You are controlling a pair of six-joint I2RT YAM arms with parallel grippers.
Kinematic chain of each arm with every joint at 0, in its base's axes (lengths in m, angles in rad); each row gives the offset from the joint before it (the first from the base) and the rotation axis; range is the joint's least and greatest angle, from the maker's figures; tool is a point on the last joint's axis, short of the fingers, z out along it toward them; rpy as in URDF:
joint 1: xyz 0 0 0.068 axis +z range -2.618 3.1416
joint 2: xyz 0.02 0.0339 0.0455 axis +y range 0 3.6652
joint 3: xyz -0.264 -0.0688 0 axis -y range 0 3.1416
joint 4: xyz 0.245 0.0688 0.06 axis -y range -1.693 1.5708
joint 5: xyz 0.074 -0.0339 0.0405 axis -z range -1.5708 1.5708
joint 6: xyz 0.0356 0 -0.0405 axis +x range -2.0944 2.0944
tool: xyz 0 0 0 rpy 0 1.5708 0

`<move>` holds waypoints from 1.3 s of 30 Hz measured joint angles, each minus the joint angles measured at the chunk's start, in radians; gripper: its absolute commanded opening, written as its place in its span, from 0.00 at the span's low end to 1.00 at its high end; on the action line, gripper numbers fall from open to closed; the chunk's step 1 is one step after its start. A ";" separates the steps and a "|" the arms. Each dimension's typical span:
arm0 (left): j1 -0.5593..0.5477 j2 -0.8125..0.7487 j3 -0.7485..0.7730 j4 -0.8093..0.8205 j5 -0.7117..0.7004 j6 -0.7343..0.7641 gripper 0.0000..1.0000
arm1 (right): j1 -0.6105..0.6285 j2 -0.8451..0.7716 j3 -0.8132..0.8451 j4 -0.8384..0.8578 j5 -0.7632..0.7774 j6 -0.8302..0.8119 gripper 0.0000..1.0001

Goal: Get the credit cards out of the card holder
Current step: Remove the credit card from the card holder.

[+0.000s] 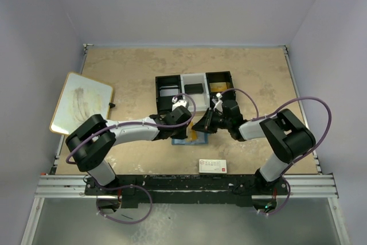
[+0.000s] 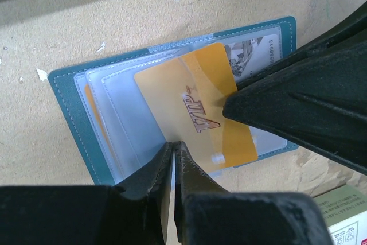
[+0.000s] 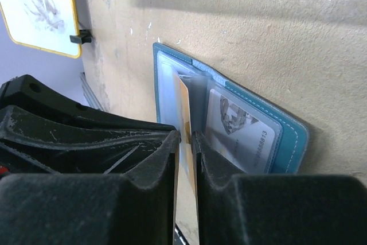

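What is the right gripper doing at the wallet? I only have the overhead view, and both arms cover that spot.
Observer: A gold card stands between the fingers of the right gripper. I can't tell whether they pinch it.
Operator: And the left gripper?
Observer: The left gripper is shut, with its tips down at the near edge of the open wallet, next to the gold card.
Operator: Is any other card in there?
Observer: Yes, a grey card with a printed number sits inside a clear pocket beside the gold one.
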 measured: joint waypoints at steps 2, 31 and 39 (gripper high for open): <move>-0.003 0.000 0.000 0.000 -0.006 0.000 0.02 | 0.000 0.013 -0.001 0.018 -0.008 0.000 0.18; -0.011 0.000 0.006 -0.019 -0.042 -0.001 0.01 | 0.034 0.047 0.016 0.020 -0.048 -0.057 0.14; -0.011 0.000 0.007 -0.027 -0.044 -0.001 0.01 | 0.046 0.072 0.027 0.019 -0.051 -0.055 0.01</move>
